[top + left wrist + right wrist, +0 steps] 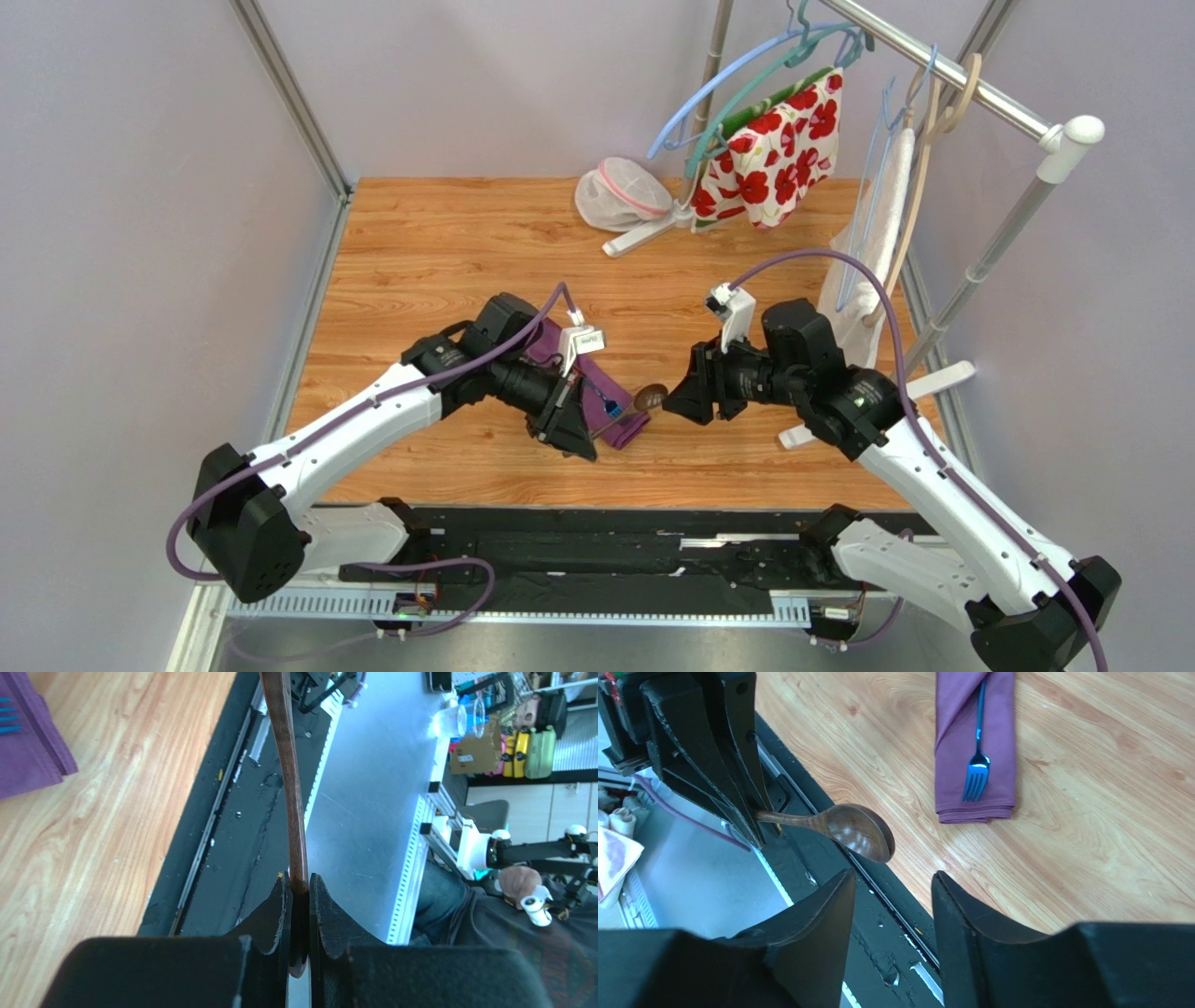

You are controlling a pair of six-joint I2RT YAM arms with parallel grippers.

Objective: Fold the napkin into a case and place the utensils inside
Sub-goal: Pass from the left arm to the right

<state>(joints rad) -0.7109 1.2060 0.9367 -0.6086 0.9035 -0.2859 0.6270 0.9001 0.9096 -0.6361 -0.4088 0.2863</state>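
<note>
**Spoon [857, 829] in the air between two pincers, fork [976, 770] already on the case [997, 735].**
The left pincer [300, 882] is clenched on the end of the spoon's handle, and the bowl juts toward the right pincer [894, 878], whose jaws stand released just short of it. With so thin a hold at the handle's end, the spoon may swivel or slip, and a nudge from the right pincer could cause that. The case lies flat on the table [1088, 847] just beside the left pincer, ahead of the right. Count: one spoon, one fork, one case, two pincers.
</note>
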